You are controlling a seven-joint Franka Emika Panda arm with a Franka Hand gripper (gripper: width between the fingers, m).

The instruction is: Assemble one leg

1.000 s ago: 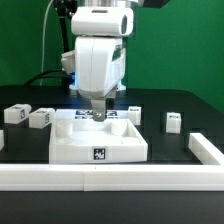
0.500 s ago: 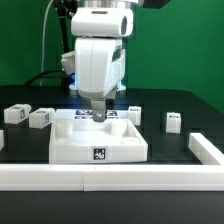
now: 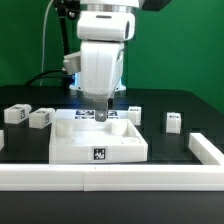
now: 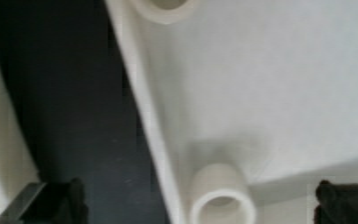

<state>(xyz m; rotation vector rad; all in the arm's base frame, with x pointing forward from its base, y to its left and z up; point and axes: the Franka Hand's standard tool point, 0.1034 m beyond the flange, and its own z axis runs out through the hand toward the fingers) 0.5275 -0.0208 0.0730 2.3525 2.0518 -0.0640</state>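
The large flat white board [image 3: 98, 140] with a tag on its front edge lies in the middle of the table. My gripper [image 3: 102, 116] hangs over its far part, jaws open and holding nothing. In the wrist view the gripper [image 4: 197, 200] straddles one of the board's raised round sockets [image 4: 220, 198], with both dark fingertips [image 4: 51, 200] well clear of it. A second socket [image 4: 167, 8] shows farther along the board's edge [image 4: 247, 90]. Small white tagged legs lie on the black table: two at the exterior view's left [image 3: 15, 115] [image 3: 40, 118], one at the right [image 3: 173, 121], one behind the board [image 3: 134, 113].
A low white rail [image 3: 100, 178] runs along the table's front and turns back at the exterior view's right [image 3: 206, 148]. The arm's white body [image 3: 103, 55] stands above the board's far edge. Cables hang behind it at the left.
The arm and gripper have shifted slightly over the board. The jaws stay open and the legs have not moved.
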